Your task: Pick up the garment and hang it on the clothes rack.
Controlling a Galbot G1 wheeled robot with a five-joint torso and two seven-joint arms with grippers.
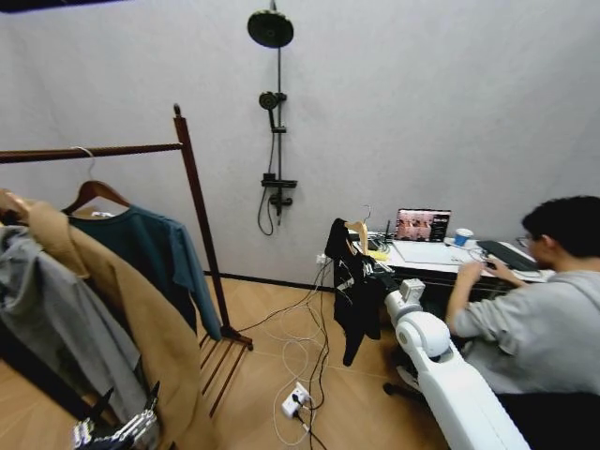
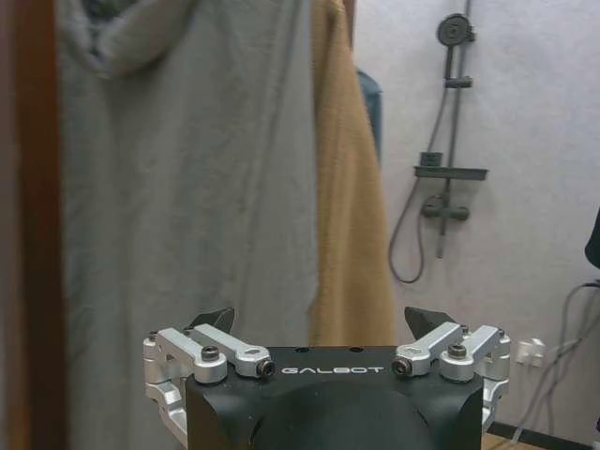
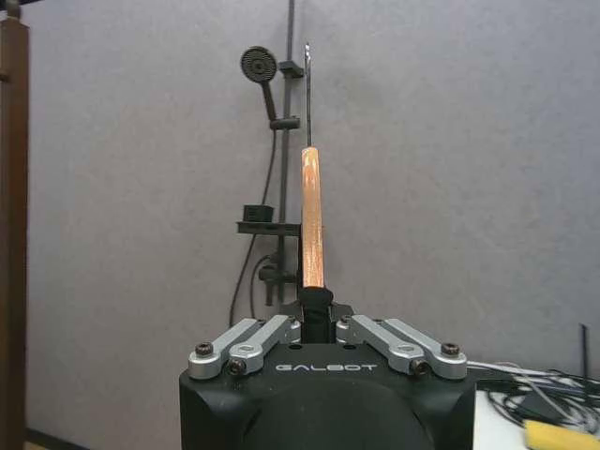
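The garment (image 1: pixel 354 286), a small black top on a light wooden hanger (image 1: pixel 360 231), hangs in the air right of centre, well to the right of the clothes rack. My right gripper (image 1: pixel 380 275) is shut on it. The right wrist view shows the jaws (image 3: pixel 316 314) closed on the hanger (image 3: pixel 312 211), seen edge-on, with its metal hook (image 3: pixel 307 84) above. The dark reddish-brown clothes rack (image 1: pixel 192 202) stands at the left, its rail (image 1: pixel 103 150) running off the left edge. My left gripper (image 2: pixel 319 323) is open and empty, low at the bottom left (image 1: pixel 117 431), facing the hung clothes.
A teal shirt (image 1: pixel 155 248), a tan coat (image 1: pixel 131 319) and a grey hoodie (image 1: pixel 66 319) fill the rail's left part. Cables and a power strip (image 1: pixel 295 401) lie on the floor. A person (image 1: pixel 539 309) sits at a desk (image 1: pixel 441 258) on the right. A shower fixture (image 1: pixel 274 112) is on the wall.
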